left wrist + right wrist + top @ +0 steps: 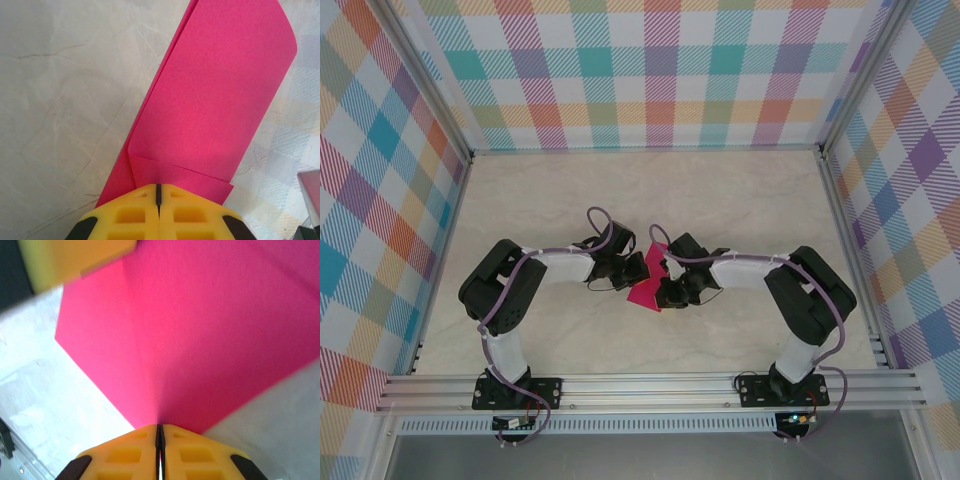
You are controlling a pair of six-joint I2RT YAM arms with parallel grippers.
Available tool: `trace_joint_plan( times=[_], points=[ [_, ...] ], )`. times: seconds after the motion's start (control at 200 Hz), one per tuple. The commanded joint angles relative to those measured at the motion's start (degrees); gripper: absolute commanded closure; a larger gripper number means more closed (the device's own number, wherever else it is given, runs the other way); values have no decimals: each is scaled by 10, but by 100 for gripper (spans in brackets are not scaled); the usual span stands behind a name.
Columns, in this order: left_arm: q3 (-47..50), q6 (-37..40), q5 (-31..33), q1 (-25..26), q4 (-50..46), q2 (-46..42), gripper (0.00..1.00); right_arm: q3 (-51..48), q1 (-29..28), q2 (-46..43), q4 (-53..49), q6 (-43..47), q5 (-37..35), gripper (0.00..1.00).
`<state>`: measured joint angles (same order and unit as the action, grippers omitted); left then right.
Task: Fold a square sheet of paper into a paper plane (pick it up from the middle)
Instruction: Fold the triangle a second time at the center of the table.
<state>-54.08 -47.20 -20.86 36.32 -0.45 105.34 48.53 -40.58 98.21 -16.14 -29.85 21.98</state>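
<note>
No writing, label, brand, number or sign can be read in any view. The folded square sheet of paper (215, 100) shows plain magenta-pink faces, and the checked walls (650, 70) carry only a coloured pattern.
</note>
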Motion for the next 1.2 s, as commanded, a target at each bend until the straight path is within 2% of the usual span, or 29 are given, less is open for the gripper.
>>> trace_joint_plan(
  times=[0.0, 0.225, 0.455, 0.695, 0.93, 1.195],
  points=[
    [20, -6, 44, 2, -59, 26, 95, -25, -9, -23, -71, 22, 21, 89],
    [16, -6, 37, 4, -55, 25, 95, 5, -9, -69, -17, -33, -38, 89],
    [12, -6, 29, 6, -54, 24, 95, 16, -10, -26, 36, -76, -58, 89],
    [9, -4, 17, 8, -43, 10, 95, 4, -11, 3, 34, -79, -65, 89],
    [19, -13, -30, 14, 14, -19, 93, -8, -11, 11, 14, -79, -80, 90],
    [34, -23, -51, 42, 35, -38, 93, -8, -11, 15, 6, -85, -86, 91]
  ],
)
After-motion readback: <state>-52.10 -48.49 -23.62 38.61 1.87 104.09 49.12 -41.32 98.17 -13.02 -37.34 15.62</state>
